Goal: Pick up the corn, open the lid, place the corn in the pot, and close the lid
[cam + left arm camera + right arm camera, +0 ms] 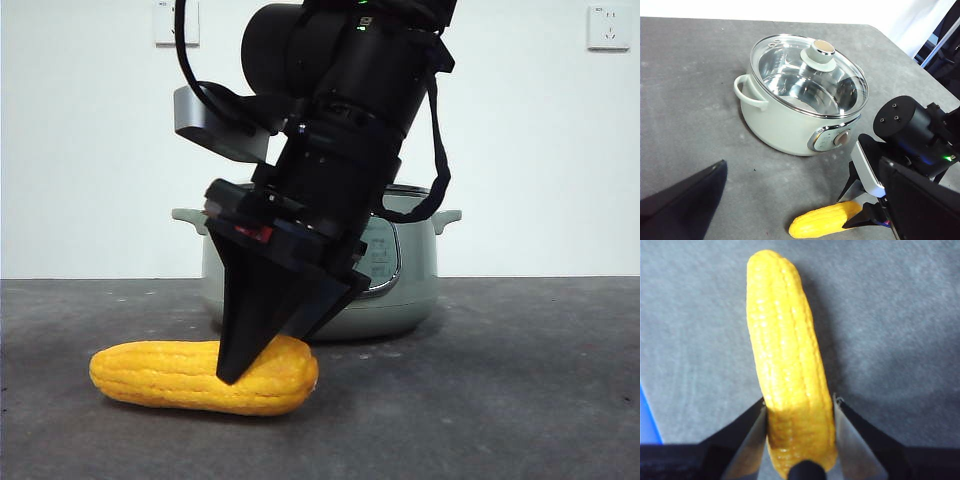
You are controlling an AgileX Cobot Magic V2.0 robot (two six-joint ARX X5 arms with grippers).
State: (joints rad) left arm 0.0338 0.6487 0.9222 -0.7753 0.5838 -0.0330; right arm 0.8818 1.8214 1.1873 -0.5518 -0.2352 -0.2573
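Right gripper [799, 432], black jaws closed against a yellow-orange corn cob [190, 375] lying on the grey table [520, 380] before the lidded sage-green pot [790, 125]

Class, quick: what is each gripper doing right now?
Right gripper: jaws either side of the corn on the table, against it.
Left gripper: raised, away from the pot; jaws open.

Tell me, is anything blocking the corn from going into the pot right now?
Yes. The lid sits closed on the pot, covering its opening. The right gripper has its jaws around the corn on the table, in front of the pot.
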